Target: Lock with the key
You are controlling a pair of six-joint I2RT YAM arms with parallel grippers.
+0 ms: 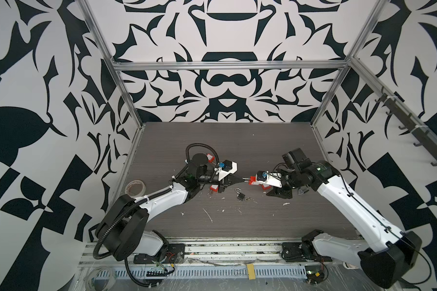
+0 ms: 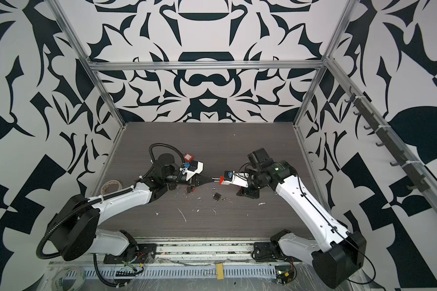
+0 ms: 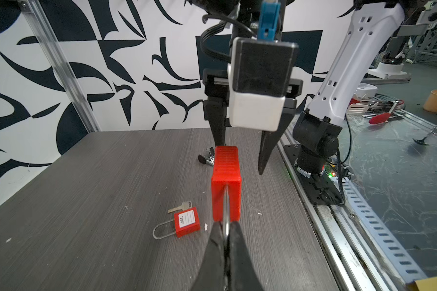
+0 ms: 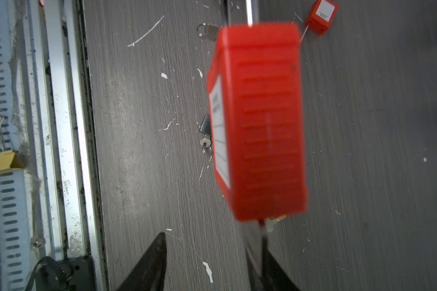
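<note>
Padlock (image 4: 257,121) half-hides black lock (image 4: 204,126) from right wrist only.

Red padlock (image 4: 260,121) motion-blurred; key (image 4: 275,222) half hidden behind it.

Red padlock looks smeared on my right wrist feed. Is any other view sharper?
Right wrist view: the red padlock is blurred, while the table behind it is sharp. Left wrist view: the padlock is crisp; only the left gripper near the lens is soft. Both top views: evenly lit, padlock small but unsmeared.
</note>
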